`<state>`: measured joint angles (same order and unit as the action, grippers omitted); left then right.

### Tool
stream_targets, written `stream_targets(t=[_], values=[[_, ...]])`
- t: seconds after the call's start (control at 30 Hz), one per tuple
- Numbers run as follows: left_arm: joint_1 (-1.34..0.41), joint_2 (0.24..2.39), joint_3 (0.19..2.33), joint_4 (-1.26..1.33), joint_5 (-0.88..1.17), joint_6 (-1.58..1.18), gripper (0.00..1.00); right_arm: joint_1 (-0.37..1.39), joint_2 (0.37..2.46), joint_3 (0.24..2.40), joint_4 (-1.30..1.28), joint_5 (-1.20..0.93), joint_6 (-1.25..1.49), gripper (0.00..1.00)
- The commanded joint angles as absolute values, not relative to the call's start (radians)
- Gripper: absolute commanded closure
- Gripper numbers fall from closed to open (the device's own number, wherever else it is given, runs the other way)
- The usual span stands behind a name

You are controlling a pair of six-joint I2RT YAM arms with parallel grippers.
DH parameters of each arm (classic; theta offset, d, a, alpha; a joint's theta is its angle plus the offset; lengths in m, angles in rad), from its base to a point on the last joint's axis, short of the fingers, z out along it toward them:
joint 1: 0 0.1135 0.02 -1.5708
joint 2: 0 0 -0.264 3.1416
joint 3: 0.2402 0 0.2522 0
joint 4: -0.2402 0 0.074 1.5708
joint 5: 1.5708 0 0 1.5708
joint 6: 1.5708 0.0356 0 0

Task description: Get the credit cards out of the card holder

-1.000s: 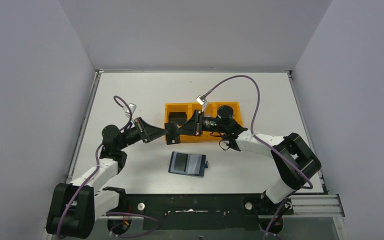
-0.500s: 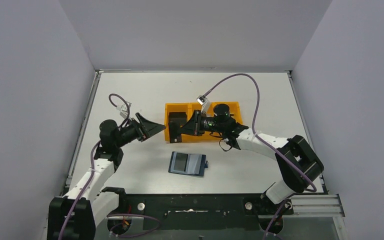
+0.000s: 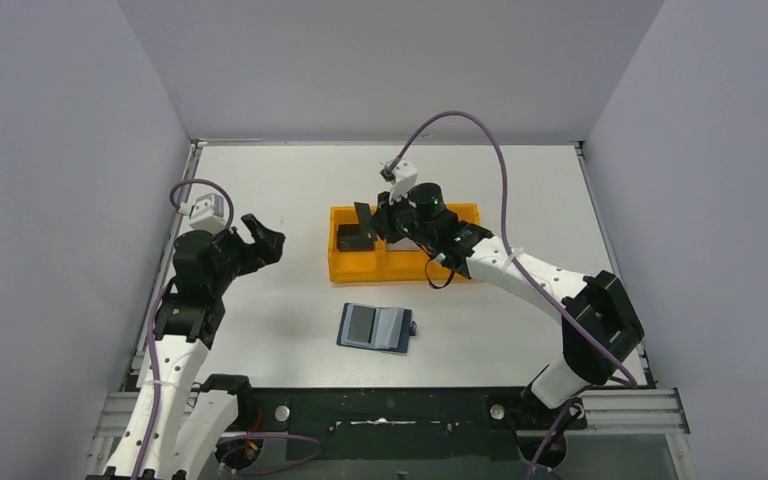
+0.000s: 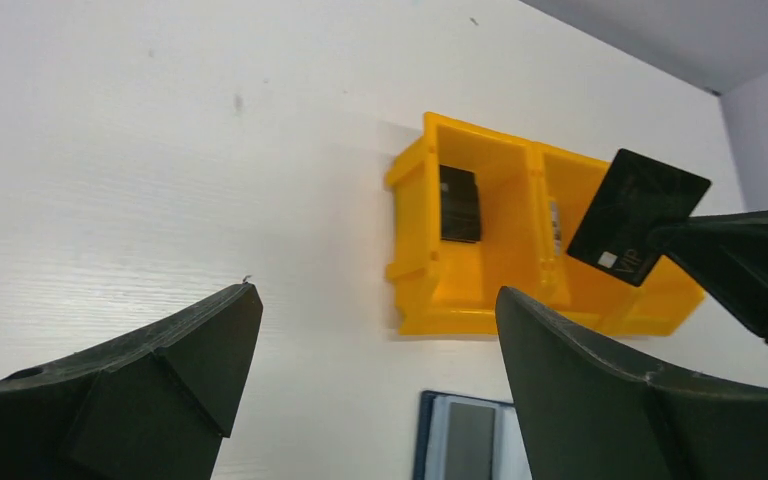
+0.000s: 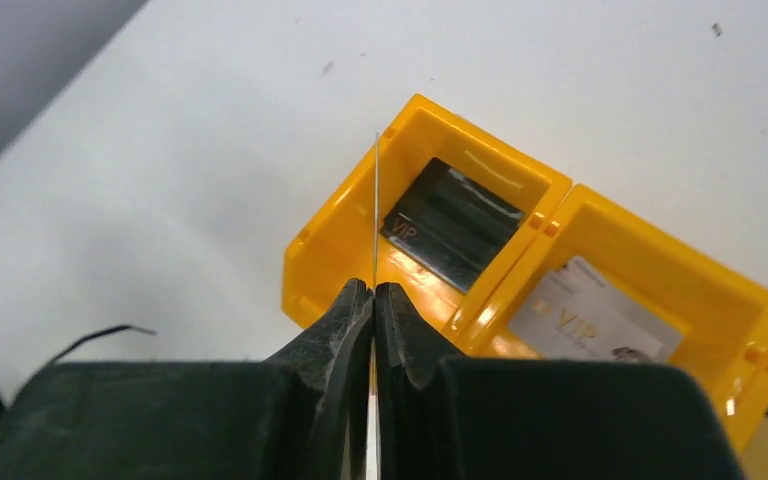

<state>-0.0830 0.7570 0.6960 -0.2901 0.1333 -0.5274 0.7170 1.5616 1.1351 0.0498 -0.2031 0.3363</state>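
Right gripper is up over the orange tray, fingers pressed tight together on a black VIP card. It's pinched at one end, and the rest sticks out free in the air, clear of the tray walls. From the right wrist camera that card is edge-on, just a thin pale line running out from the fingertips above the tray's left end (left as the overhead camera sees it).

Down in that end compartment a second black card lies flat, also lettered VIP. In the middle compartment next to it, a silver-grey card lies flat as well. The third compartment is largely hidden behind the right arm, so its contents can't be made out.

Over on the other side, the left gripper is raised above the left part of the white table, well apart from the tray. Its fingers are spread wide with nothing between them, and they point across toward the tray and the held card.

And the card holder — it lies open and flat on the table, on the near side of the tray and apart from it, with neither gripper touching it. The lighter blue-grey inside faces up, and a small dark tab pokes out at its right edge. A grey rectangle sits on its left half; card or pocket, can't tell from here.
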Motion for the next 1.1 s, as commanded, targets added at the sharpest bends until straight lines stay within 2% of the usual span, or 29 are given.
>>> stream_targets(t=[0.0, 0.13, 0.63, 1.07], values=[[-0.079, 0.704, 0.665, -0.348, 0.006, -0.332, 0.11, 0.773, 1.593, 1.163, 0.087, -0.077, 0.002, 1.0], [-0.08, 0.682, 0.65, -0.33, 0.0, -0.318, 0.1, 0.811, 1.629, 1.174, 0.123, -0.064, -0.183, 1.0], [-0.074, 0.665, 0.638, -0.338, -0.155, -0.304, 0.1, 0.82, 1.861, 1.379, -0.011, -0.026, -0.525, 1.0], [-0.072, 0.635, 0.636, -0.348, -0.19, -0.308, 0.09, 0.832, 1.981, 1.51, -0.068, 0.07, -0.623, 1.0]])
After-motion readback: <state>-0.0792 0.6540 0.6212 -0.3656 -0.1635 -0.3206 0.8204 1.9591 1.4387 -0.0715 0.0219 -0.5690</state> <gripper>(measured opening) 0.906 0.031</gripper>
